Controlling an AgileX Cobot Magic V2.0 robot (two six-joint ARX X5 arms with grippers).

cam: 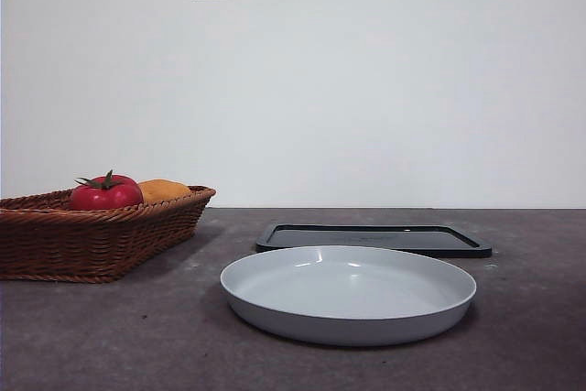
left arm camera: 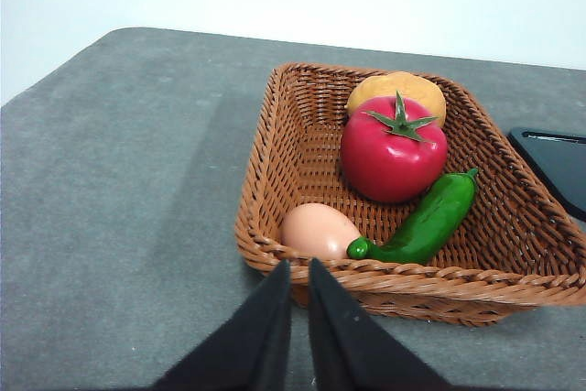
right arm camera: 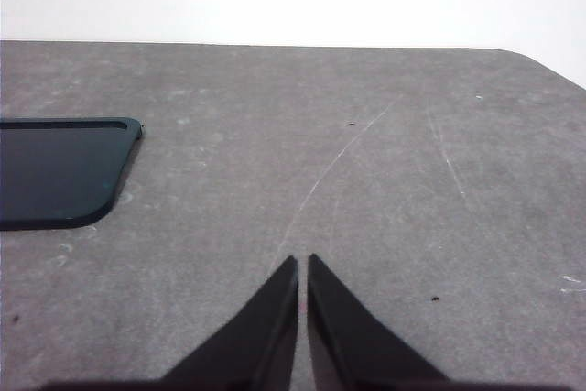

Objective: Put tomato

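The tomato [left arm camera: 394,159] sits in the wicker basket [left arm camera: 275,144] toward the desk's [cam: 110,336] left edge, against an orange-yellow fruit [left arm camera: 396,92], with a green pepper [left arm camera: 426,222] and an egg [left arm camera: 320,231] beside it. The left gripper [left arm camera: 298,272] hangs just short of the basket's rim, jaws nearly together and empty. The right gripper [right arm camera: 303,265] looks closed too, over bare desk. A grey plate [cam: 348,322] lies in front of a black tray [cam: 375,239].

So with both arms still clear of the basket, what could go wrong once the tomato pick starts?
The tomato sits in the wicker basket pressed against the orange-yellow fruit and the green pepper, so jaws closing on it may shove or catch a neighbour. Its glossy round skin could slip. The left gripper, nearest the basket, is shut and must open first; the basket wall may block a low approach.
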